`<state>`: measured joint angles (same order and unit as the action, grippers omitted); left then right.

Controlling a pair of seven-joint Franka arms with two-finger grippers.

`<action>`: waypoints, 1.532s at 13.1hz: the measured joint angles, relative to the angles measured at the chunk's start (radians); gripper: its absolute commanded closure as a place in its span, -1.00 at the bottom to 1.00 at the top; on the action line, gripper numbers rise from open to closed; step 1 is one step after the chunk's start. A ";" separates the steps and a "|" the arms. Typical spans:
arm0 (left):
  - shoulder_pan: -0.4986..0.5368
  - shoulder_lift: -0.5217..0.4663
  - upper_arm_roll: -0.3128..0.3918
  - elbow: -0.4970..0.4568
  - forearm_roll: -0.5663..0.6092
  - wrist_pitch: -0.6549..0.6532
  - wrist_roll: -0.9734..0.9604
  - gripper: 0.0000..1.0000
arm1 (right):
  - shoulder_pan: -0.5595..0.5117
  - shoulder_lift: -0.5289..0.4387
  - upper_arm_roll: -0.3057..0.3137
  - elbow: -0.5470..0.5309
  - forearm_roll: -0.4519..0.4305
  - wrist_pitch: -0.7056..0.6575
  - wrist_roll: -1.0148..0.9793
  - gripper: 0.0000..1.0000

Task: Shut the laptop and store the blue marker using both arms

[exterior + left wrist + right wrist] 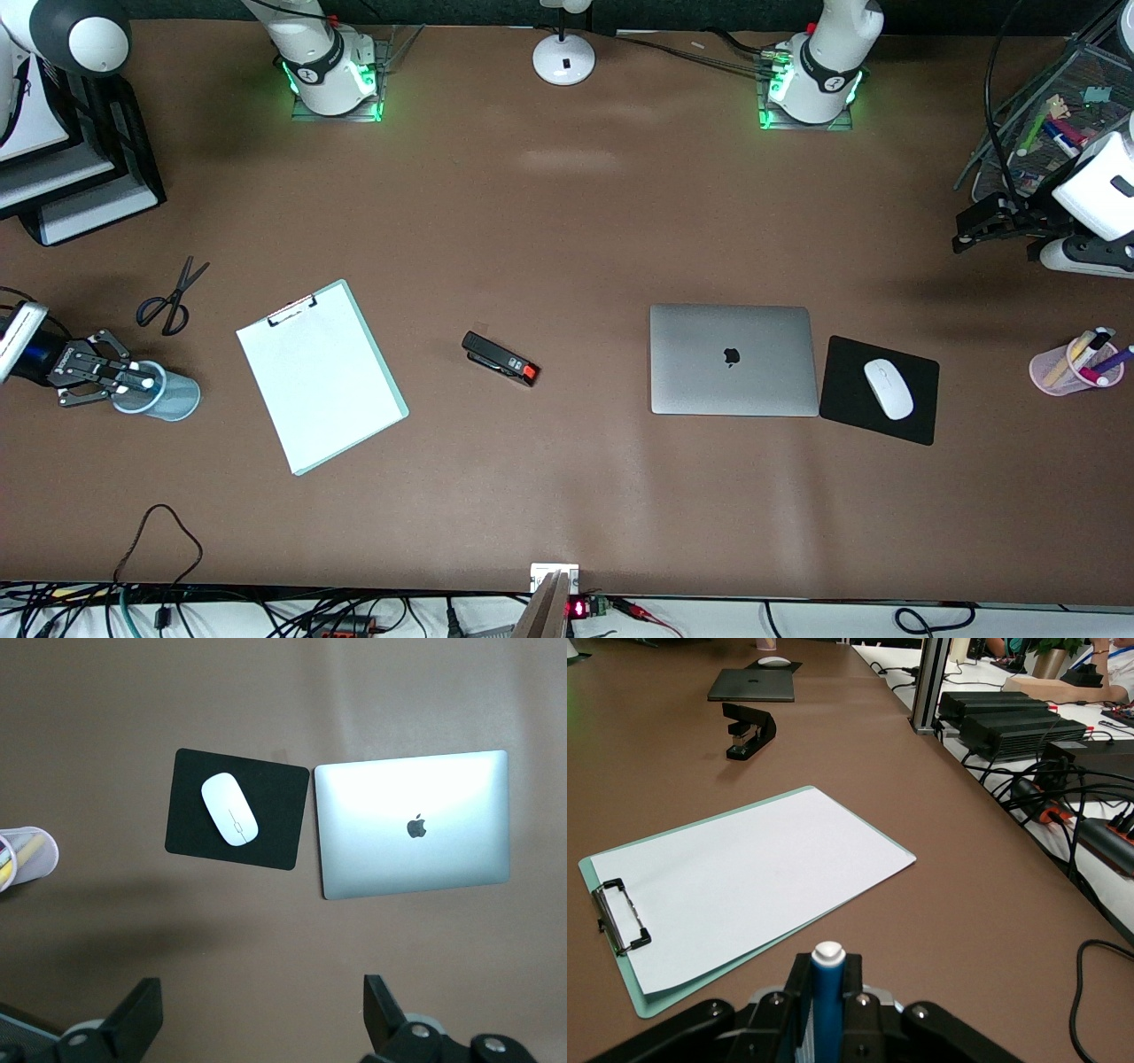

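The laptop [731,359] lies closed on the table, lid up with its black apple logo showing; it also shows in the left wrist view [412,824] and in the right wrist view [751,684]. My right gripper [137,379] is shut on the blue marker [827,992], whitish end pointing out past the fingertips, right over a blue-grey cup [177,399] at the right arm's end of the table. My left gripper [970,232] is open and empty, up over bare table at the left arm's end; its fingers [142,1005] stand wide apart.
A clipboard with white paper [319,377], a black stapler [500,357] and scissors [173,297] lie on the table. A black mouse pad [917,416] with a white mouse [889,388] sits beside the laptop. A pink pen cup [1059,370] and a mesh organizer [1050,106] stand at the left arm's end.
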<state>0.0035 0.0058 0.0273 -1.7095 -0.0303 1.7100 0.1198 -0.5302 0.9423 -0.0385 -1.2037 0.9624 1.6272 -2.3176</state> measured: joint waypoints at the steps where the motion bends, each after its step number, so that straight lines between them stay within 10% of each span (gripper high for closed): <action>1: 0.000 0.000 0.000 0.000 0.000 0.000 0.000 -1.00 | -0.003 0.002 0.000 0.001 0.000 0.001 -0.001 0.87; 4: 0.000 0.000 0.000 0.000 0.000 0.000 0.000 -1.00 | -0.007 0.007 0.000 0.003 0.000 0.003 -0.001 0.65; 5: 0.000 0.000 0.000 0.000 0.000 0.000 0.000 -1.00 | -0.007 0.007 0.000 0.003 0.000 0.003 -0.001 -0.49; 6: 0.000 0.000 0.000 0.000 0.000 0.000 0.000 -1.00 | -0.007 0.007 0.000 0.004 0.000 0.003 0.000 -0.99; 20: 0.000 0.000 0.000 0.000 0.000 -0.003 0.000 -1.00 | 0.030 -0.178 0.013 0.054 -0.165 -0.076 0.385 -1.00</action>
<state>0.0033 0.0058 0.0270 -1.7093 -0.0303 1.7075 0.1198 -0.5003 0.7647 -0.0254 -1.1502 0.7969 1.5513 -1.9327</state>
